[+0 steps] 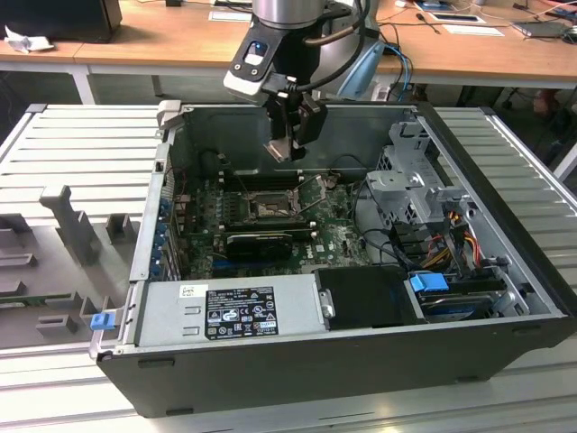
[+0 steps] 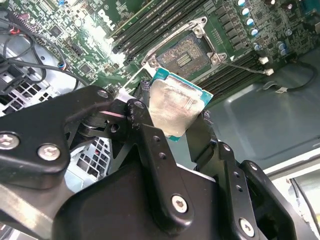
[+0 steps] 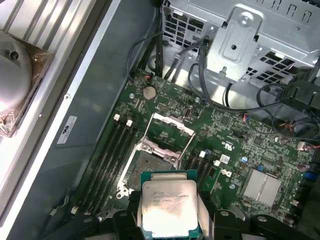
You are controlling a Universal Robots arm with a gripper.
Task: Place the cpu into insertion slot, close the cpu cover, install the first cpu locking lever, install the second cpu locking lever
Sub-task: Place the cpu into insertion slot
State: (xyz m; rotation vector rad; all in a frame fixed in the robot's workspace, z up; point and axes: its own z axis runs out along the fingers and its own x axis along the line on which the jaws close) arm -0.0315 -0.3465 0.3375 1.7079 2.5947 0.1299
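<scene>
Jaws tight on the cpu (image 3: 167, 205)

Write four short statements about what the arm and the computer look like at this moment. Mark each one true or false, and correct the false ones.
1. The gripper holds the cpu by its edges. True.
2. The cpu already sits in the slot. False: it is held above the board, and the slot is empty.
3. The cover is shut over the slot. False: in the first wrist view it stands raised at one side, leaving the slot uncovered.
4. The case lies open, with the board facing up. True.
</scene>
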